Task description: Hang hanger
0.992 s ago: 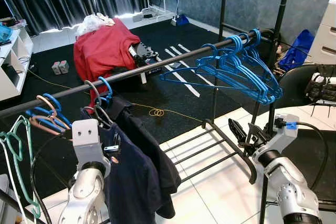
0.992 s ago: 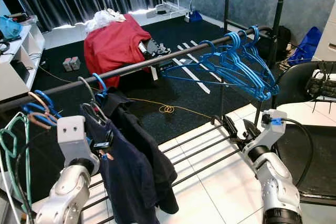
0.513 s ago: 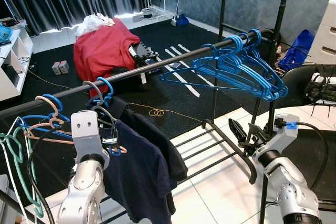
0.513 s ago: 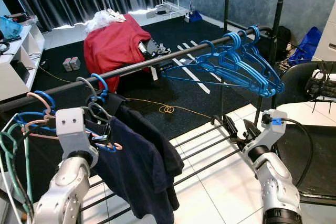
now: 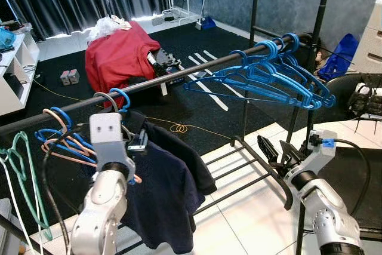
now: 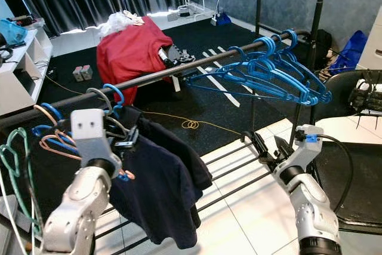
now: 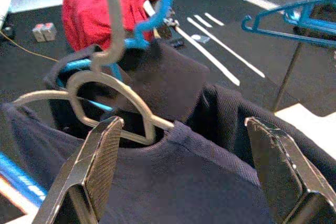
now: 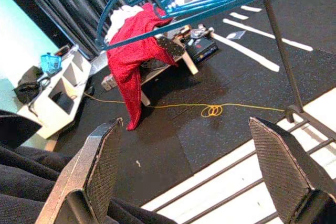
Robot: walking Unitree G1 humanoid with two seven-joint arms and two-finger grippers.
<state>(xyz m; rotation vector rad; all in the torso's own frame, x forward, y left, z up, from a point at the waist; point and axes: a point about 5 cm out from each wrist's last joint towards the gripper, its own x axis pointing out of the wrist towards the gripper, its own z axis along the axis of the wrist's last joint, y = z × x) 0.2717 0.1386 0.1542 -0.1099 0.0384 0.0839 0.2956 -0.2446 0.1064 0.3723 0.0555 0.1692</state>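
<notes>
Grey hanger (image 7: 113, 85) carrying a dark navy shirt (image 5: 164, 192) is hanging by its hook on the black rail (image 5: 179, 76), hook pointing up, long axis running roughly across the rail. Left gripper (image 7: 184, 177) is sitting released at the shirt collar, fingers apart. Right gripper (image 5: 276, 154) is hovering released near the rack's lower bars (image 5: 239, 171), below the blue hangers (image 5: 268, 82)
</notes>
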